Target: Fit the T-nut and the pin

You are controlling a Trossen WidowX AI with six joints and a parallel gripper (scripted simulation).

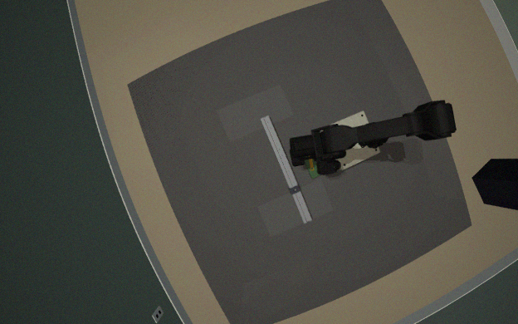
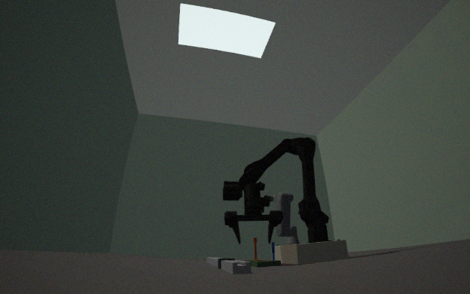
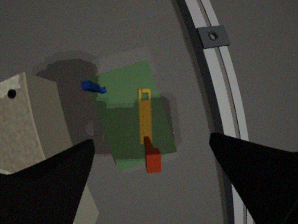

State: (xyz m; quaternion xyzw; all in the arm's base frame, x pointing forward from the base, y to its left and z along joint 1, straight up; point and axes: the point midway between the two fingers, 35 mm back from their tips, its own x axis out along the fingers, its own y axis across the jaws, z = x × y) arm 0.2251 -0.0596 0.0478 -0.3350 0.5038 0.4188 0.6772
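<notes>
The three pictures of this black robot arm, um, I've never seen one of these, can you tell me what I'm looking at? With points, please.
It is a single jointed black robot arm (image 1: 383, 130) (image 2: 309, 177) ending in a two-fingered black gripper (image 2: 254, 243) (image 3: 153, 143), which is open and holds nothing.

The top view looks down from overhead. The exterior view looks from low at the side. The wrist view looks from the arm's own wrist, so both dark fingers poke in from the bottom corners.

Below the gripper is a flat green tray (image 1: 314, 172) (image 2: 267, 263) (image 3: 120, 95). Standing up from it are a slim orange-red handle (image 2: 255, 249) (image 3: 153, 163) and a thin blue pin (image 2: 273, 251) (image 3: 93, 87). Beside the tray lies a long slotted aluminum rail (image 1: 276, 149) (image 2: 236, 267) (image 3: 213, 75), with a dark bracket (image 1: 295, 190) (image 2: 221, 263) (image 3: 221, 41) across it that has a hole.
</notes>
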